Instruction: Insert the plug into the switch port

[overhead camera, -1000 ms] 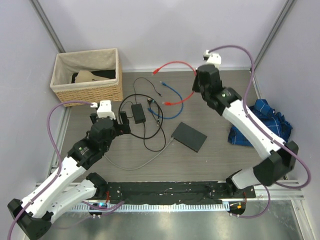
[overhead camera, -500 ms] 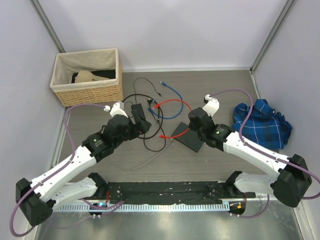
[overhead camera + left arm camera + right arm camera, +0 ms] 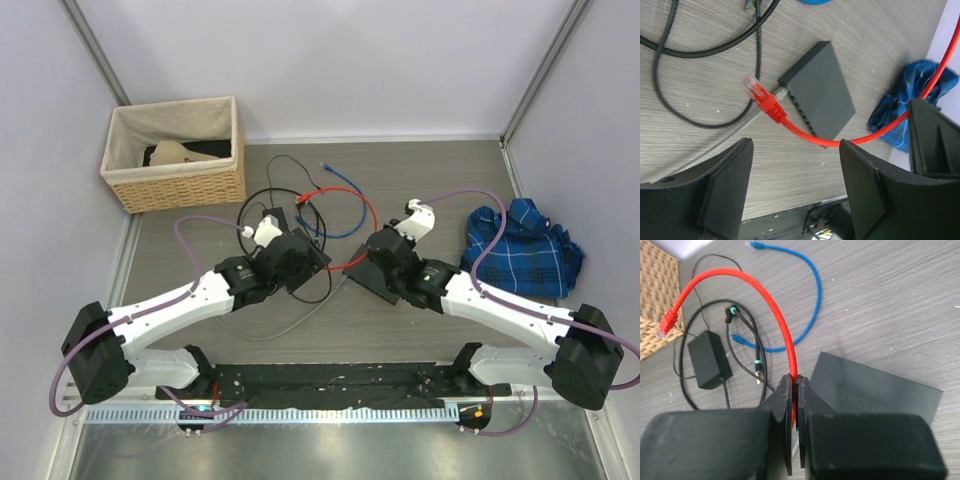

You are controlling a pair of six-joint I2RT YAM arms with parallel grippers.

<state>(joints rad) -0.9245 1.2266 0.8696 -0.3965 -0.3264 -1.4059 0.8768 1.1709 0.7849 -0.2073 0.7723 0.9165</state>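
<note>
Both drawn nearer the switch (image 3: 822,85), right end effector (image 3: 794,385) pinching red cable (image 3: 765,295), left end effector (image 3: 795,142) spread

Lit brightly and evenly from overhead. Threw only faint, soft shadows onto the grey table (image 3: 440,170). Caught a dull sheen along the metal strip (image 3: 330,450) at the near edge. Rendered the black fingers (image 3: 722,192) soft up close in both wrist views, the red cable (image 3: 785,330) and switch (image 3: 822,90) crisp.
</note>
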